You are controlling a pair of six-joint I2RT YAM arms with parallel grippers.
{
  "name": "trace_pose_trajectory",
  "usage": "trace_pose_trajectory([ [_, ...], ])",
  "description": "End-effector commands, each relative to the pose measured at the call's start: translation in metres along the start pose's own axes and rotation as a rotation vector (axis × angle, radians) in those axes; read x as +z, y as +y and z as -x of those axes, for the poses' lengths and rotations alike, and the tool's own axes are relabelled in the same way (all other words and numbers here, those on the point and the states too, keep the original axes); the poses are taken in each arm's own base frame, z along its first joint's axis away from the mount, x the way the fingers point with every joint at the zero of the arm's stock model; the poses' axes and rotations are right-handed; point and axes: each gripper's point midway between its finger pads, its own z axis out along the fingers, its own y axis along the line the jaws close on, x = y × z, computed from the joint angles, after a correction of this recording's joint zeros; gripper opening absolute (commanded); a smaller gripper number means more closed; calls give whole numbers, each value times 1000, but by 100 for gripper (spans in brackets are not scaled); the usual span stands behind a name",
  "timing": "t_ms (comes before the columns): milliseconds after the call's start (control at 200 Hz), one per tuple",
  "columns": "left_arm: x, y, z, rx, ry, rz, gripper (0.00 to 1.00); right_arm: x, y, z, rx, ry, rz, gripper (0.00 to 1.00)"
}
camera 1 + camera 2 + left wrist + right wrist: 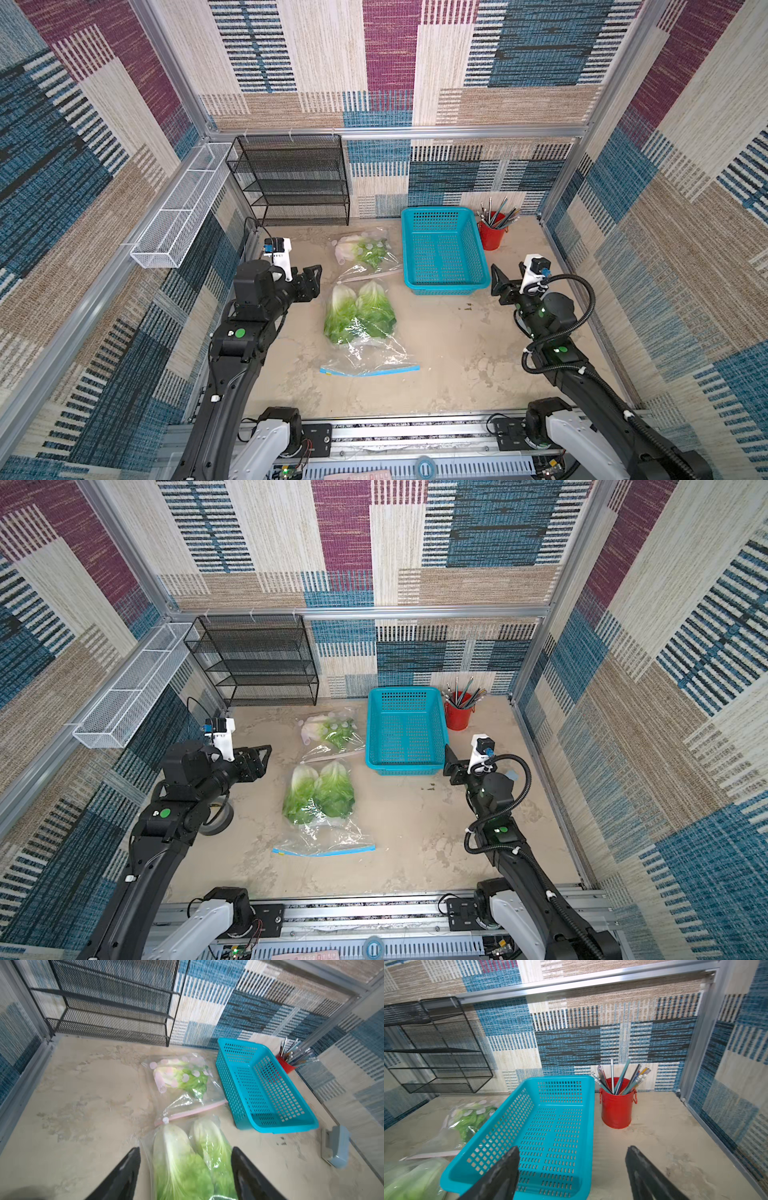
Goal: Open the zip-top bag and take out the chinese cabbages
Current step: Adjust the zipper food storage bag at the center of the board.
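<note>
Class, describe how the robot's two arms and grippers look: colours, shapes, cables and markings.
The left arm and right arm are black with white base joints and round green dots. Each wrist carries a white camera mount. The left gripper and right gripper have black tapering fingers. A black ribbed hose with white clips runs along the right arm.
</note>
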Motion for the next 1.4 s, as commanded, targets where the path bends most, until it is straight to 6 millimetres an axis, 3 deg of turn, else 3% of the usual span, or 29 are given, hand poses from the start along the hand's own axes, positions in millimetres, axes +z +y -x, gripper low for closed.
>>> trace_pose_trajectory([
  [0,-7,-10,-34,-4,189,-53,71,3,11,-3,-21,69,7,80],
  [195,-5,-9,-62,32,352,-62,70,7,52,5,-95,125,70,78],
  [416,4,5,-97,4,468,-22,65,1,129,-5,-187,243,215,73],
  [611,8,10,-117,-23,518,-10,60,-34,210,-29,-270,332,376,69],
  [852,14,8,-132,-67,517,-39,53,-88,286,-88,-365,420,516,69],
  [972,17,8,-139,-78,516,-47,51,-109,301,-116,-439,443,510,70],
  [1383,18,9,-146,-80,507,-57,46,-154,310,-187,-583,476,514,70],
  [1393,18,9,-147,-80,507,-57,46,-161,313,-190,-592,475,533,70],
])
